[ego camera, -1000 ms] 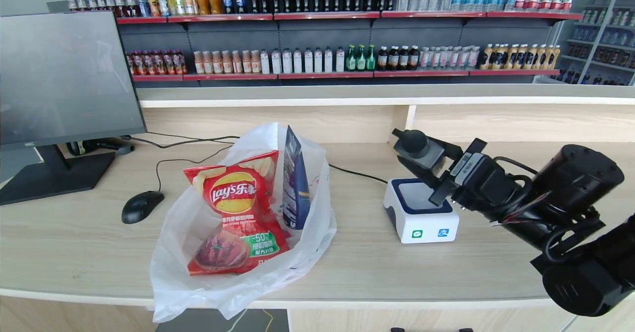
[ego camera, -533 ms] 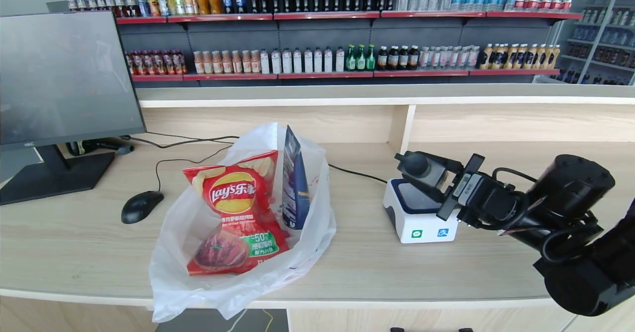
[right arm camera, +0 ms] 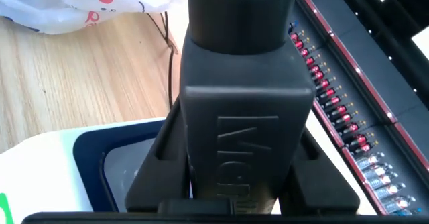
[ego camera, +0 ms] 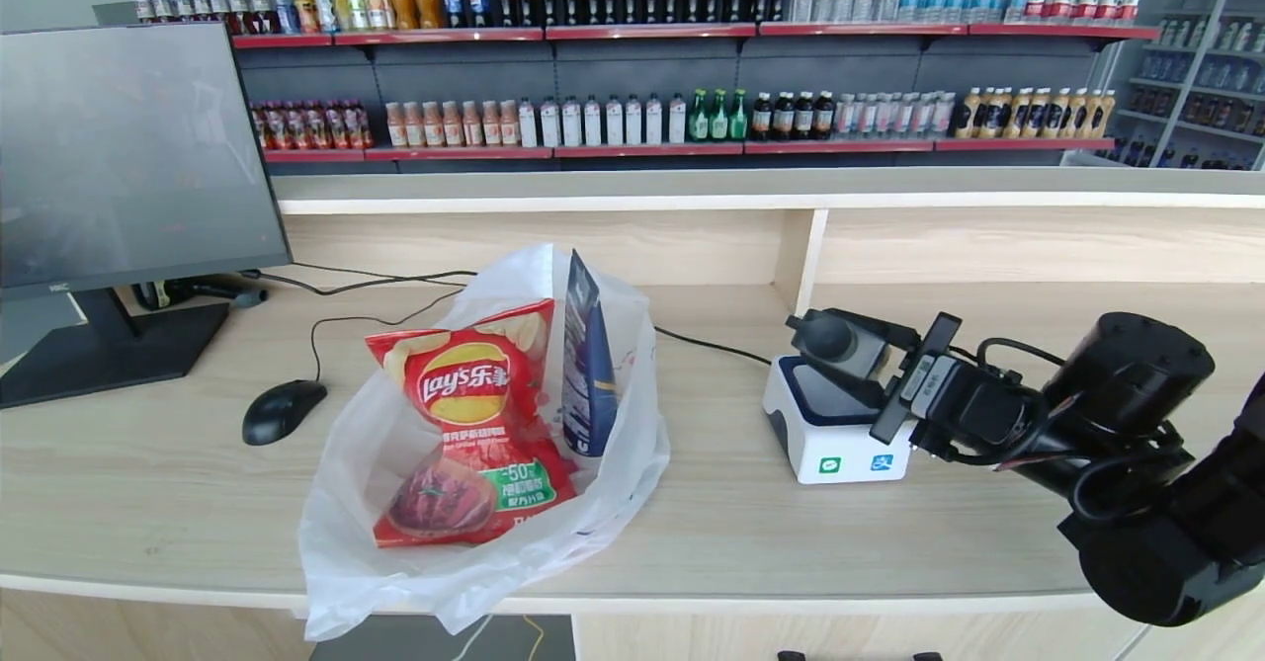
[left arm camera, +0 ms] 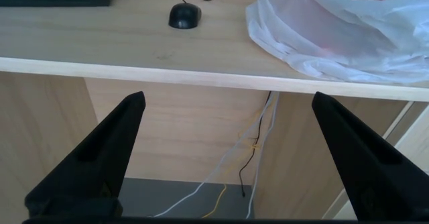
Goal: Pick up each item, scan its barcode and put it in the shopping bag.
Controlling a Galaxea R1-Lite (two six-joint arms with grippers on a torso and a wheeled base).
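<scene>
A white plastic shopping bag (ego camera: 474, 552) lies open on the wooden counter, holding a red chips bag (ego camera: 464, 414) and an upright dark blue pouch (ego camera: 589, 374). To its right stands the white and blue barcode scanner (ego camera: 840, 449). My right gripper (ego camera: 862, 365) is shut on a dark grey bottle (ego camera: 835, 338) with a round black cap, held just above the scanner's top window. In the right wrist view the bottle (right arm camera: 241, 96) sits over the scanner (right arm camera: 60, 167). My left gripper (left arm camera: 228, 98) is open in front of the counter's front edge, with the bag (left arm camera: 335, 29) beyond it.
A monitor (ego camera: 128, 147) stands at the left rear, with a black mouse (ego camera: 283, 411) and cables in front of it. A raised wooden ledge runs behind the counter, and shelves of drink bottles (ego camera: 632, 118) fill the back wall.
My right gripper has come down with the grey bottle, from well above the scanner to just over its top. The bag and its contents have not moved.
</scene>
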